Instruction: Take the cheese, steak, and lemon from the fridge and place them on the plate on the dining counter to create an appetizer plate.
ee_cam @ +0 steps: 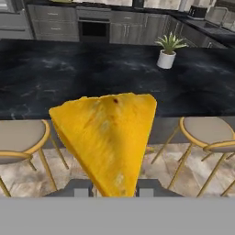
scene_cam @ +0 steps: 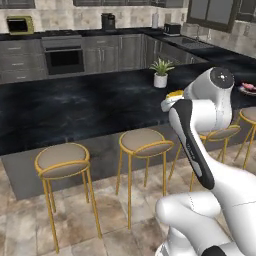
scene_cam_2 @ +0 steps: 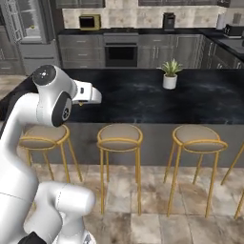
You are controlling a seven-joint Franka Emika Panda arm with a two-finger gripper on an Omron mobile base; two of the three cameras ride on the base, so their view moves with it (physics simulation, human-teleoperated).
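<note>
A yellow-orange cheese (ee_cam: 108, 137) wedge stands upright between my two dark fingertips, and my gripper (ee_cam: 110, 189) is shut on it. In the left base view a sliver of the cheese (scene_cam: 174, 93) shows at the hand, above the near edge of the black dining counter (scene_cam: 75, 110). The same counter (ee_cam: 69, 69) stretches across ahead of the hand. At the right edge of the left base view the plate (scene_cam: 250, 92) sits on the counter with something pinkish-red on it. The grey fridge (scene_cam_2: 26, 28) stands at the far left of the right base view.
Gold-legged stools (scene_cam: 62, 160) (scene_cam: 145, 142) (scene_cam_2: 119, 136) (scene_cam_2: 198, 138) line the counter's near side. A potted plant (scene_cam: 161, 74) (scene_cam_2: 169, 75) (ee_cam: 167, 53) stands on the counter. Behind are grey cabinets, an oven (scene_cam_2: 121, 51) and a sink run at the back right.
</note>
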